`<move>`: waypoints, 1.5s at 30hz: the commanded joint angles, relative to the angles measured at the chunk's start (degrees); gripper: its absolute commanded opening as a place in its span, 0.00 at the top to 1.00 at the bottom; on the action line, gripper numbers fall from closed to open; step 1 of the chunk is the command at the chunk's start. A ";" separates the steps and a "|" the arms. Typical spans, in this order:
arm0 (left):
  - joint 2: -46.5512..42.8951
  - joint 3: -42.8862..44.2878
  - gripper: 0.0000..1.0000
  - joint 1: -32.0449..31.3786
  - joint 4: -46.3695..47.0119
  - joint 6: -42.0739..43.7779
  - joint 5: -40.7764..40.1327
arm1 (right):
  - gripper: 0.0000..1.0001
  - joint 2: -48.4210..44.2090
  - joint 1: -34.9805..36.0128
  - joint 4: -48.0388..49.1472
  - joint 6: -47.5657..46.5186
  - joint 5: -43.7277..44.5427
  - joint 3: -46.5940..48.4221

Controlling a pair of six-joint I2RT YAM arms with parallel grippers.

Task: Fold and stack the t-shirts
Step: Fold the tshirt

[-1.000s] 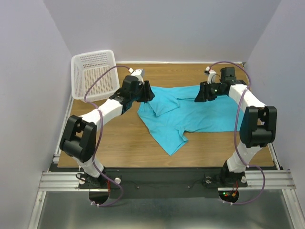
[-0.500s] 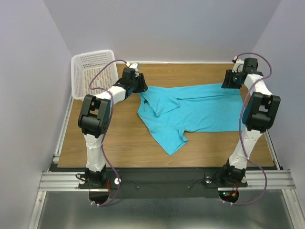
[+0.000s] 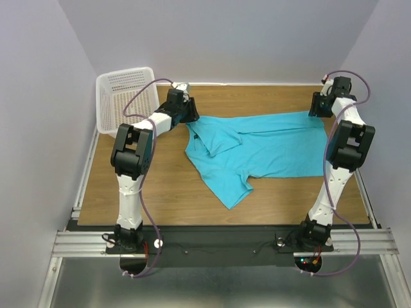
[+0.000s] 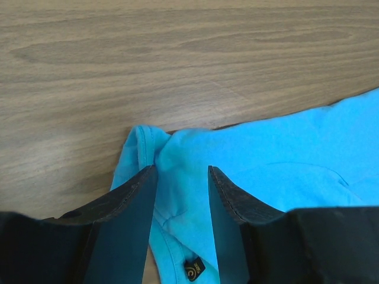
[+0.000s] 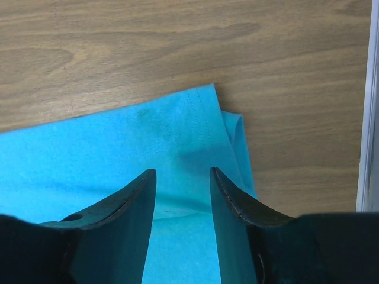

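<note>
One turquoise t-shirt (image 3: 270, 151) lies spread across the back of the wooden table, with one part trailing toward the front at the middle. My left gripper (image 3: 190, 117) rests at the shirt's back left corner. In the left wrist view that gripper (image 4: 180, 168) is open, its jaws straddling bunched cloth (image 4: 284, 154) by the collar, and the dark neck label (image 4: 192, 272) shows between them. My right gripper (image 3: 318, 110) sits at the back right corner. In the right wrist view it (image 5: 180, 171) is open over flat cloth (image 5: 118, 154), the hemmed corner just past the fingertips.
A white mesh basket (image 3: 125, 96) leans at the back left corner, close to my left arm. The table's right edge rail (image 5: 370, 118) runs just beyond the shirt's corner. Grey walls enclose the table (image 3: 160, 186) on three sides.
Both arms swung outward toward the back corners. The shirt's back edge already lay out straight to the right. In the last half second the arms moved only slightly.
</note>
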 commanded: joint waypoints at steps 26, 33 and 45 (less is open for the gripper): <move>12.66 22.55 0.49 1.76 -14.52 4.50 -9.84 | 0.56 -10.39 -2.89 1.34 2.18 -6.95 -8.27; 5.64 22.12 0.44 1.67 -9.08 5.30 -0.88 | 0.55 -14.77 -2.98 1.25 -2.29 -21.95 -12.65; -12.02 6.00 0.42 -0.35 1.29 7.14 8.79 | 0.53 -23.49 11.50 1.25 -5.47 -44.92 -30.85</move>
